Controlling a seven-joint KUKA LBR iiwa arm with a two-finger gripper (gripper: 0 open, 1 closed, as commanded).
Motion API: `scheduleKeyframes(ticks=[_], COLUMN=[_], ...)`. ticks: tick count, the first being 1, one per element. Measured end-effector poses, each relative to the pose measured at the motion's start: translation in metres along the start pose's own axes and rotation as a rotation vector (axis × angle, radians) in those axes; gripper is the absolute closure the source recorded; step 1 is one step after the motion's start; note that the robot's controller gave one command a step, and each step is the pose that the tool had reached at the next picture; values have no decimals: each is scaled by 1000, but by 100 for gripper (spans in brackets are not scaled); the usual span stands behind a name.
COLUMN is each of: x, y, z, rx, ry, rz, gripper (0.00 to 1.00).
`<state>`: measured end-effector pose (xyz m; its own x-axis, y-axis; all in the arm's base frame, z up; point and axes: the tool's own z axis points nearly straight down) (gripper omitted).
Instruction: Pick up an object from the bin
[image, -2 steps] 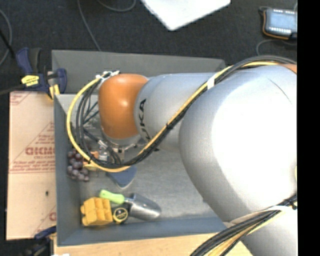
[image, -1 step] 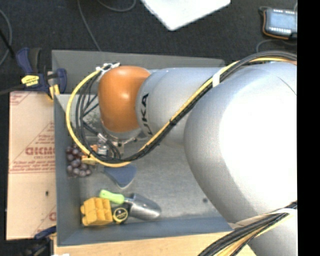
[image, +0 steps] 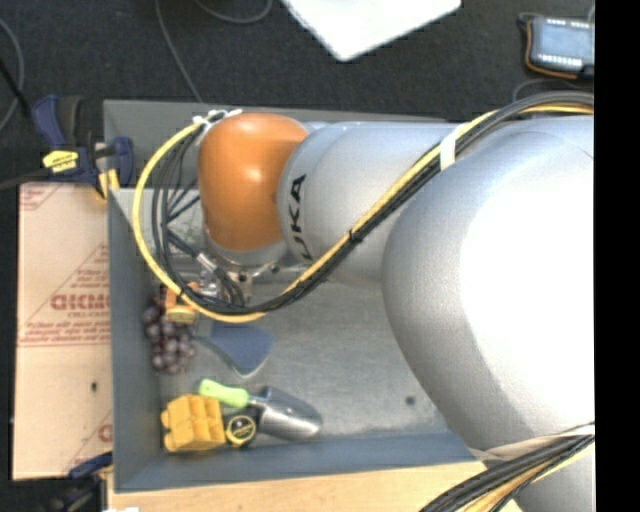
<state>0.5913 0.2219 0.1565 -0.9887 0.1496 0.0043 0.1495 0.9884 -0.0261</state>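
Purple bunch of toy grapes (image: 170, 335) lies by the left wall of the grey metal bin (image: 345, 370), just beside the gripper (image: 210, 285), so the lift looks not yet done. The orange-capped wrist (image: 245, 180) and yellow cables (image: 150, 250) hide the gripper's tip, and I cannot tell whether it is spread or pressed together.

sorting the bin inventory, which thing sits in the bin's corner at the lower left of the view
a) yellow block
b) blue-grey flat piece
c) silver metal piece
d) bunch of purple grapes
a: the yellow block lies right in that corner, while the bunch of purple grapes sits further up the left wall and the silver metal piece lies to the block's right.
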Motion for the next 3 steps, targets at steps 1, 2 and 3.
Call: scheduleKeyframes(ticks=[1, 2, 3], x=[0, 9, 8], y=[6, 5, 5], z=[-65, -127, -137], rx=[-8, -2, -5], ry=[-14, -3, -7], rz=[-6, -17, -18], gripper=[100, 100, 100])
